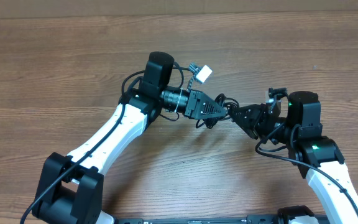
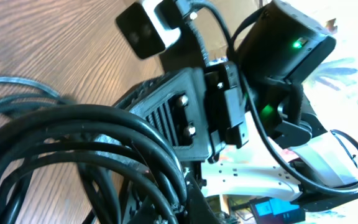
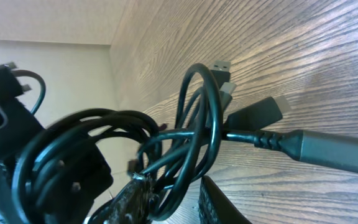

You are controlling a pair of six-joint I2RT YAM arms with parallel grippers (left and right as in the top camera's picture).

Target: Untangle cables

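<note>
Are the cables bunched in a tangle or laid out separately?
Bunched. In the wrist views the cables overlap in crossing loops as one clump, with plugs poking out of it.

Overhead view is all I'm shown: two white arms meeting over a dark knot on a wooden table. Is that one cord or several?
Observer: Several. The right wrist camera shows thin black rubbery cords looped through one another, with at least two silver-tipped metal plugs poking out at the top.
Visitor: Is anything bigger mixed in?
Observer: Yes. That same camera shows a chunky grey plug with a ribbed black collar, sticking out of the bunch to the right.
Visitor: What does the other arm see?
Observer: The left wrist camera has the cords as thick loops filling its lower left, close to the lens. Behind them a small green light glows on the right arm.
</note>
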